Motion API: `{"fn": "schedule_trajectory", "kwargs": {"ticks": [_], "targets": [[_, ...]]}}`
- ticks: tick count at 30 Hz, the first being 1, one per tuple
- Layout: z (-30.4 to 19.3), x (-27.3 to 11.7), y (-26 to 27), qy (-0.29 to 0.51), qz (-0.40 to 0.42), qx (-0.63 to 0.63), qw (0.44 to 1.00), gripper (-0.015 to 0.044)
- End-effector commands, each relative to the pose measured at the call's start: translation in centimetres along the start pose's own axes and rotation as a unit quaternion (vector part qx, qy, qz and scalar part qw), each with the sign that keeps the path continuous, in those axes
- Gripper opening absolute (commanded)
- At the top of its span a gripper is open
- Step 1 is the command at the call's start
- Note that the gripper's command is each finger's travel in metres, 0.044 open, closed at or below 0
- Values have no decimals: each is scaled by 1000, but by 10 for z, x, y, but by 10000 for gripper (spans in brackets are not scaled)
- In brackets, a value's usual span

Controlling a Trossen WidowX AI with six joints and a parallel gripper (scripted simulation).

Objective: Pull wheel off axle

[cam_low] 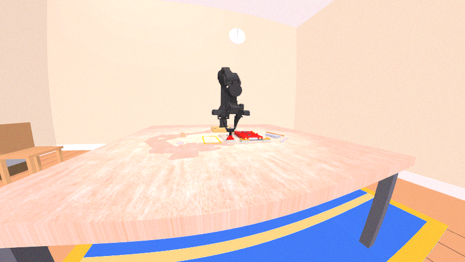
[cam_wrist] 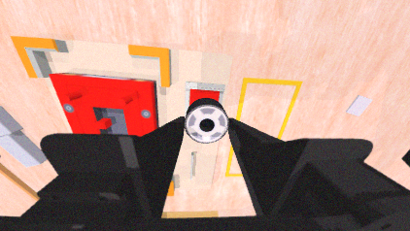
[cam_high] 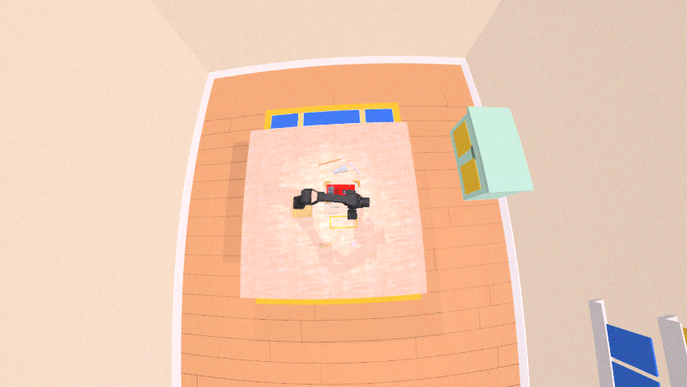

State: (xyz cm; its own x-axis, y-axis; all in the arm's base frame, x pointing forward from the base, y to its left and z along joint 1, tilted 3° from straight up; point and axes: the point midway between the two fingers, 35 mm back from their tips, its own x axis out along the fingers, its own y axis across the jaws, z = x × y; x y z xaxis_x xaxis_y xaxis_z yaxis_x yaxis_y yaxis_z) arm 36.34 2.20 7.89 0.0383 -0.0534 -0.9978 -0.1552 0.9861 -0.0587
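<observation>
1. We see the wheel (cam_low: 230, 129) (cam_wrist: 206, 137) pinched between the fingers of the end effector (cam_high: 355, 202) (cam_low: 230, 129) (cam_wrist: 206, 121), which is partly closed, one finger against each side.
2. The wheel sits above the small red stand (cam_low: 230, 137) (cam_wrist: 204, 93); we cannot tell whether it has cleared the axle.
3. To the right of the end effector in our wrist view, the yellow outline (cam_high: 343, 228) (cam_low: 212, 143) (cam_wrist: 272, 82) lies flat on the surface (cam_high: 288, 269) (cam_low: 195, 178) (cam_wrist: 316, 29). The wheel is outside it.
4. To the left in that view, we see a large red block (cam_high: 340, 186) (cam_low: 248, 134) (cam_wrist: 109, 87) near the end effector, with orange corner pieces (cam_wrist: 149, 50) (cam_wrist: 29, 43) beyond it.
5. Well to the right, past the outline, lies a small pale piece (cam_high: 354, 244) (cam_low: 180, 142) (cam_wrist: 358, 105).
</observation>
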Motion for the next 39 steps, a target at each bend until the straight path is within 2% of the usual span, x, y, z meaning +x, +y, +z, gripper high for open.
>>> {"fn": "schedule_trajectory", "kwargs": {"ticks": [1, 39], "targets": [[1, -5, 0, -3, 1, 0, 1000, 0], [0, -23, 0, -4, 2, 0, 1000, 0]]}}
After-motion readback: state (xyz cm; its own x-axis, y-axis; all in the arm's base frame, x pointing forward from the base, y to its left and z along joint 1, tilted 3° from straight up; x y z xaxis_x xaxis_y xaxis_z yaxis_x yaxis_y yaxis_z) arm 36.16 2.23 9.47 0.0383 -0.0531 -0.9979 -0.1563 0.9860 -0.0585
